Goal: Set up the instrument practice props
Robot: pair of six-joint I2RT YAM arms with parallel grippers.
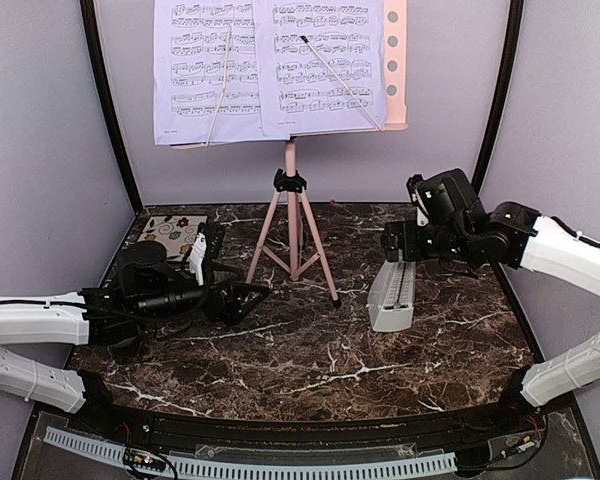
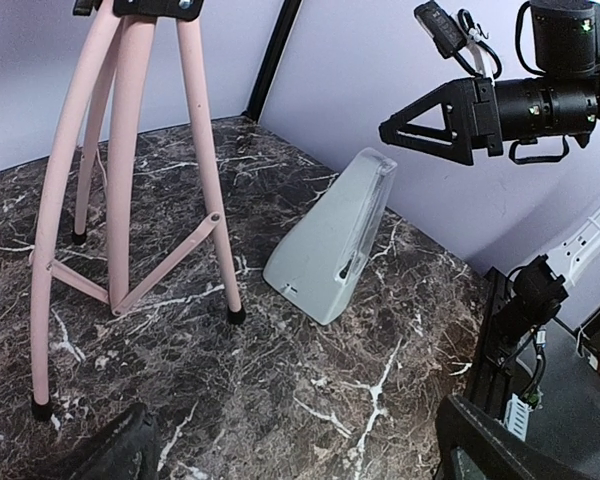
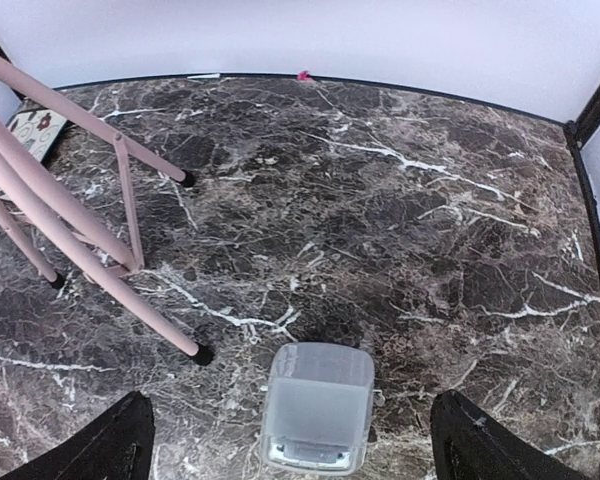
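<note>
The top view cuts off the upper part of the pink music stand [image 1: 292, 215] and of the two sheet-music pages [image 1: 205, 70] on its desk, so I cannot see how high they reach. Two thin rods cross the pages. My left arm hides part of the floral coaster [image 1: 172, 229] in the back left corner. My right wrist view shows only a corner of it. A tiny pink speck [image 3: 303, 75] lies at the back edge, too small to identify.

The surface [image 1: 310, 350] is dark brown marble with white veins. Pale lilac walls [image 1: 40, 150] and black corner posts [image 1: 110, 110] close it in. A white slotted strip [image 1: 250, 465] runs along the near edge.

The stand is upright on its tripod at the middle back. The metronome [image 1: 391, 295] is upright on the right half of the surface. It is near the tripod's front right foot but clear of it.

My right jaws are spread wide and hang just above the metronome's top, holding nothing. Their fingers [image 3: 100, 445] frame it from above without touching. My left jaws are also wide apart and empty. They sit high over the left of the surface, and their fingers [image 2: 120, 450] point towards the tripod legs, which stand between them and the metronome.
</note>
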